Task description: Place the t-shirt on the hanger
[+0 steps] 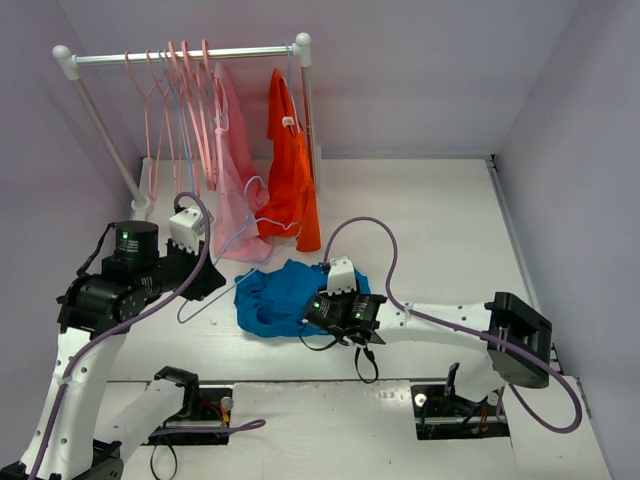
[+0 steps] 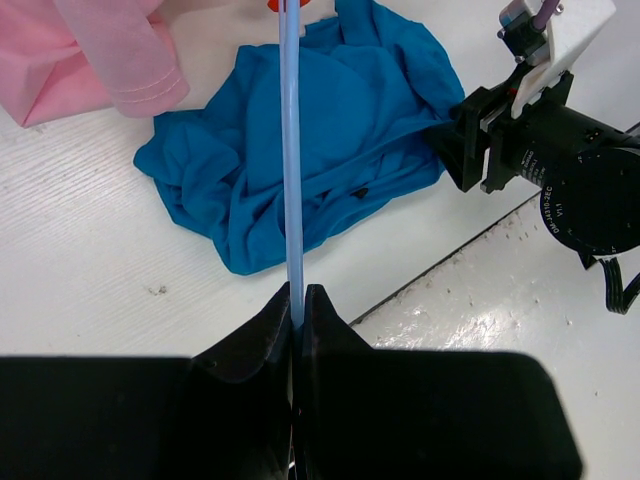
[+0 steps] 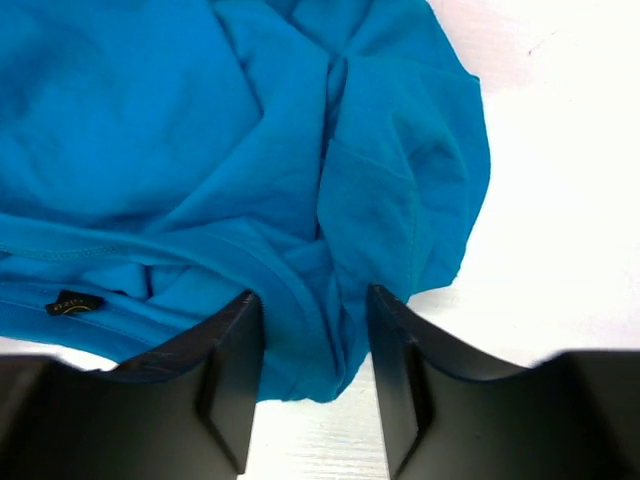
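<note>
The bright blue t-shirt (image 1: 283, 298) lies crumpled on the white table; it also shows in the left wrist view (image 2: 340, 120) and fills the right wrist view (image 3: 200, 130). My left gripper (image 1: 218, 288) is shut on the pale blue hanger (image 1: 262, 220), whose thin bar (image 2: 291, 150) runs from my jaws (image 2: 298, 295) out over the shirt. My right gripper (image 1: 322, 310) is open at the shirt's near right edge, and its jaws (image 3: 315, 310) stand on either side of a fold of blue cloth.
A white clothes rack (image 1: 185, 55) stands at the back left with several pink hangers (image 1: 175, 90), a pale pink garment (image 1: 232, 150) and an orange garment (image 1: 290, 170). The pink garment's hem (image 2: 90, 50) lies close to the shirt.
</note>
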Robot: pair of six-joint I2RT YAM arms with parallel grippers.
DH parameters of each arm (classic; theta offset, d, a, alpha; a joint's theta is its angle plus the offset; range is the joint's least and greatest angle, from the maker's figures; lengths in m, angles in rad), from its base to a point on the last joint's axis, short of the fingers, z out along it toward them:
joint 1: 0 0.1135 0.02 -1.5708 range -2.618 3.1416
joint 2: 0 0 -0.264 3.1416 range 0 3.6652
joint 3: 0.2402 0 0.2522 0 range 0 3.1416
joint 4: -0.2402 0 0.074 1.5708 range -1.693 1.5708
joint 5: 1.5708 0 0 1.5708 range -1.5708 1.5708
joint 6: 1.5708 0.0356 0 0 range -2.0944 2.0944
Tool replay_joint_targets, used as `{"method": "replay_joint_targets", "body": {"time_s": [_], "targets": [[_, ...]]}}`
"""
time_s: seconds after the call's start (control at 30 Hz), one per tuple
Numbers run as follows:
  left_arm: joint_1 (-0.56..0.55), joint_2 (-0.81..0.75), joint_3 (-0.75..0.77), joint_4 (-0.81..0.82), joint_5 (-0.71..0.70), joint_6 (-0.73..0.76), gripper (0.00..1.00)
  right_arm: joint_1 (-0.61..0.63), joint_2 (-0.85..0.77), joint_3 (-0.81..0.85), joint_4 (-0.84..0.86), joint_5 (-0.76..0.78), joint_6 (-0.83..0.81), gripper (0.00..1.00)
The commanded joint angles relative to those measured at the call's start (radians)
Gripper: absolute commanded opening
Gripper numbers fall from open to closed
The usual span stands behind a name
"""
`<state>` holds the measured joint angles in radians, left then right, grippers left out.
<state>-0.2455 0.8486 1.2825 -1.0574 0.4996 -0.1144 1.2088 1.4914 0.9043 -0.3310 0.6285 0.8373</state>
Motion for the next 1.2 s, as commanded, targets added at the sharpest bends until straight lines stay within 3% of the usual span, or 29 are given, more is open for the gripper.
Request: {"method": "replay_joint_targets", "body": {"time_s": [0.0, 0.2, 0.27, 0.47, 0.6, 1.17], "targets": [[-0.006, 0.003, 0.015, 0.075, 0.030, 0.013, 0.00, -0.024, -0.007, 0.035, -0.026, 0.062, 0.011, 0.35], [-0.006, -0.008, 0.010, 0.077, 0.053, 0.026, 0.00, -0.114, -0.051, 0.049, -0.026, 0.022, -0.117, 0.04], [-0.007, -0.015, 0.003, 0.081, 0.082, 0.041, 0.00, -0.166, -0.070, 0.064, -0.024, -0.007, -0.200, 0.00], [-0.016, -0.038, -0.045, 0.126, 0.218, 0.092, 0.00, -0.280, -0.115, 0.126, -0.018, -0.110, -0.430, 0.00], [-0.032, -0.055, -0.097, 0.156, 0.328, 0.111, 0.00, -0.371, -0.120, 0.181, -0.014, -0.259, -0.572, 0.00], [-0.079, -0.039, -0.135, 0.188, 0.384, 0.167, 0.00, -0.497, -0.075, 0.236, -0.014, -0.449, -0.756, 0.00]]}}
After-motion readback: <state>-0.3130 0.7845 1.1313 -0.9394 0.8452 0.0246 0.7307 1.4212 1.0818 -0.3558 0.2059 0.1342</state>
